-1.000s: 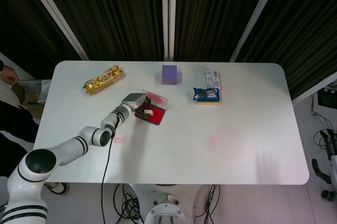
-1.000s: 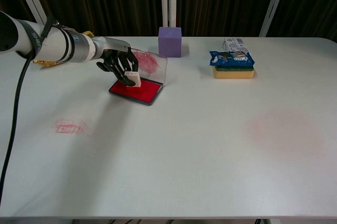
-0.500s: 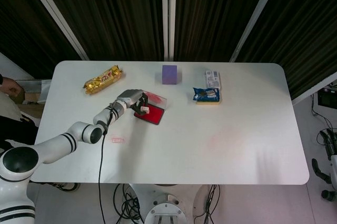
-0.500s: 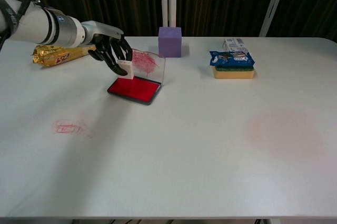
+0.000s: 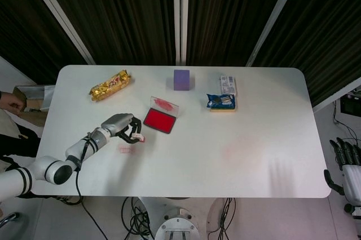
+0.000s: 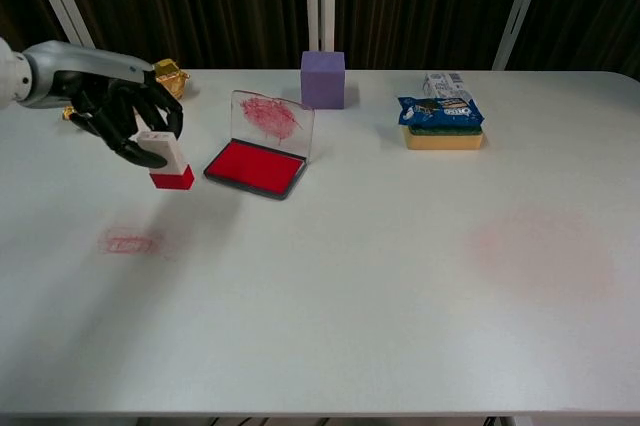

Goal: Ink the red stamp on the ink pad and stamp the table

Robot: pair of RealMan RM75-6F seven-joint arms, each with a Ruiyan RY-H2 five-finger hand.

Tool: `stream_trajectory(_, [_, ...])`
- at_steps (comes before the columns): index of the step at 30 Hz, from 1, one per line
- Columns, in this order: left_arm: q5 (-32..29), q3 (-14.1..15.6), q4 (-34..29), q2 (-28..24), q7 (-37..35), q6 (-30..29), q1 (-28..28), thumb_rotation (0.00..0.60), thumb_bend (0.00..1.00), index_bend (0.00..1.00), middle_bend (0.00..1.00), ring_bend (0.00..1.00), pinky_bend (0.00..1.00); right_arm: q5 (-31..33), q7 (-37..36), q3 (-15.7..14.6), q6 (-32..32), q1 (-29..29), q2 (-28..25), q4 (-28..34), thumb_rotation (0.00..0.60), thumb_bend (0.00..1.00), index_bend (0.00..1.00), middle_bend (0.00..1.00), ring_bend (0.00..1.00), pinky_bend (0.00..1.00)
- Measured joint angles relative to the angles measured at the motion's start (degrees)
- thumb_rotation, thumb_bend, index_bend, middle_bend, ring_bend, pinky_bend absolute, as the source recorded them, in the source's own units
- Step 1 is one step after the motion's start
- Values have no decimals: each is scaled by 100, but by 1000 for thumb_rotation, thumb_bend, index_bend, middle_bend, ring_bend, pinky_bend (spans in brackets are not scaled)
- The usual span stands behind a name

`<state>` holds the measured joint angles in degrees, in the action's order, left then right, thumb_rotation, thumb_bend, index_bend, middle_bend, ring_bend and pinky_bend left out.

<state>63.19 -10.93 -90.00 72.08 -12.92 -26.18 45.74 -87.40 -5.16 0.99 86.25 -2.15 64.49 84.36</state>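
Observation:
My left hand [image 6: 122, 116] [image 5: 120, 126] holds the red stamp [image 6: 168, 161] [image 5: 137, 137] by its white handle, red face down, in the air above the table. It hangs left of the ink pad [image 6: 255, 167] [image 5: 159, 120], which lies open with its clear lid [image 6: 272, 122] standing up, smeared red. A faint red stamp mark [image 6: 127, 242] [image 5: 125, 149] shows on the table below and left of the stamp. My right hand [image 5: 345, 158] shows at the far right edge of the head view, off the table, fingers apart, holding nothing.
A purple block [image 6: 323, 78] stands behind the pad. A gold snack bar [image 5: 110, 84] lies at the back left. A blue packet on a yellow sponge [image 6: 442, 124] sits at the back right, a small white pack [image 6: 444, 83] behind it. A pink smear [image 6: 540, 251] marks the table's right part.
My left hand lifted the stamp off the ink pad and carried it left and toward the front, toward the old stamp mark. The right hand has come slightly further into view at the edge.

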Motion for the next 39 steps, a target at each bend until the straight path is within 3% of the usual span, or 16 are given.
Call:
stream_trajectory(6, [778, 395, 97, 173, -269, -789, -622, 600, 489, 642, 698, 989, 1000, -12, 120, -29, 93, -53, -39, 94, 600, 349, 0, 0, 0, 0])
stream_trajectory(15, [1565, 805, 787, 589, -740, -1232, -868, 600, 490, 642, 698, 989, 1000, 13, 258, -52, 122, -93, -65, 199, 600, 349, 0, 0, 0, 0])
stream_trajectory(28, [1907, 1040, 1516, 1037, -1293, -1410, -904, 600, 508, 628, 685, 988, 1000, 43, 441, -71, 55, -73, -69, 322, 600, 352, 0, 0, 0, 0])
stream_trajectory(39, [2132, 1181, 1774, 1141, -1626, -1566, -888, 600, 509, 594, 611, 985, 1000, 50, 520, -82, 45, -71, -64, 366, 600, 352, 0, 0, 0, 0])
